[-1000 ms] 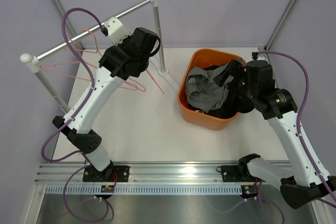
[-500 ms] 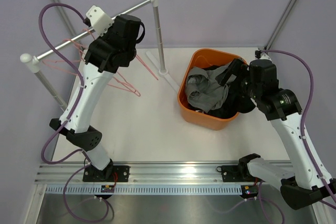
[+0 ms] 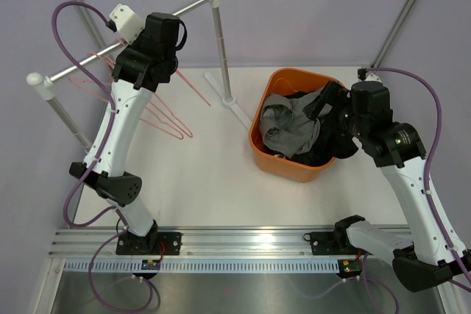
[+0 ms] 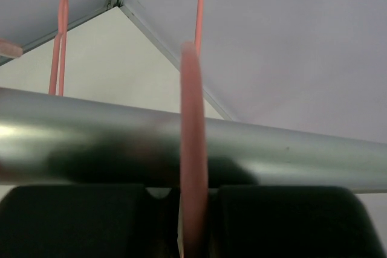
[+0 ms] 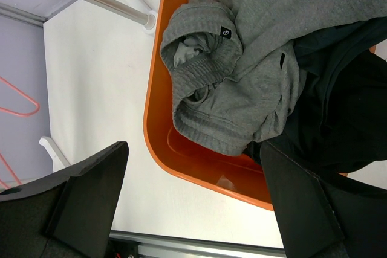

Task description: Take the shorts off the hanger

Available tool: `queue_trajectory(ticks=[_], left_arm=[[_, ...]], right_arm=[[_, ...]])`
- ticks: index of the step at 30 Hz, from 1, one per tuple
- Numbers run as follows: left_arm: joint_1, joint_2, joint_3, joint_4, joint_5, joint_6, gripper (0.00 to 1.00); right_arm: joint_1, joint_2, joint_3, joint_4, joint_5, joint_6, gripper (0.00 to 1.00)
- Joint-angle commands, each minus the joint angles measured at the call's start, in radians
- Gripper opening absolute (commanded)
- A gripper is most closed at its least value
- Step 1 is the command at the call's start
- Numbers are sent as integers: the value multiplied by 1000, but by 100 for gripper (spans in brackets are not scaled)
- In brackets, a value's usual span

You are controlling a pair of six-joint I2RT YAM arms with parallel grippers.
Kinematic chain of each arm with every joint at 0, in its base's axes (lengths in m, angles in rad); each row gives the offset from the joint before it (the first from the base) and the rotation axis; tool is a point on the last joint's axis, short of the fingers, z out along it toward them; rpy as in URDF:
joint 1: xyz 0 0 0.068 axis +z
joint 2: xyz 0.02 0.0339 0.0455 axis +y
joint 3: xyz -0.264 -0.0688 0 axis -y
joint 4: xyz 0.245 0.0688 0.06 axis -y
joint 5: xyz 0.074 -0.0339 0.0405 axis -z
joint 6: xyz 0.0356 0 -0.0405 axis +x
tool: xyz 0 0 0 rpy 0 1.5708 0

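Observation:
The grey shorts lie crumpled on top in the orange basket, over black shorts; I cannot pick out a navy pair. My left gripper is up at the silver rail, shut on a bare pink hanger. In the left wrist view the hanger's hook runs between the jaws and crosses the rail. My right gripper is open and empty just above the basket; its wrist view shows the grey shorts, the black shorts and the basket rim.
The rack's right post stands on a white foot next to the basket's left side. The left post stands near the table's left edge. More bare pink hangers hang on the rail. Grey walls close in the back and sides.
My left arm has lifted the pink hanger up and to the left, from beside the rack to the rail. The right arm has barely moved.

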Motion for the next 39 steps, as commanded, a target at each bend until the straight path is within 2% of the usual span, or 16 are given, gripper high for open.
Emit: queue_trajectory(ticks=[1, 12, 19, 21, 23, 28, 30, 39], left_arm=[[39, -8, -45, 78, 46, 3, 0], [52, -55, -195, 134, 66, -15, 0], [52, -139, -299, 225, 94, 39, 0], [50, -175, -371, 292, 100, 51, 9], [50, -207, -401, 325, 107, 68, 9], [46, -224, -422, 322, 114, 86, 19], [35, -247, -442, 337, 109, 95, 28], [-19, -340, -550, 406, 74, 143, 33]], right_arm=[[7, 4, 22, 8, 6, -11, 99], [7, 6, -1, 20, 3, -11, 100], [7, 1, -5, 25, -1, -11, 99], [7, 0, -4, 28, 2, -11, 100], [7, -2, -4, 28, 0, -13, 99], [7, 3, -7, 37, -7, -8, 99], [7, 3, -11, 40, -10, -7, 99], [9, -16, -34, 49, -18, -8, 99]])
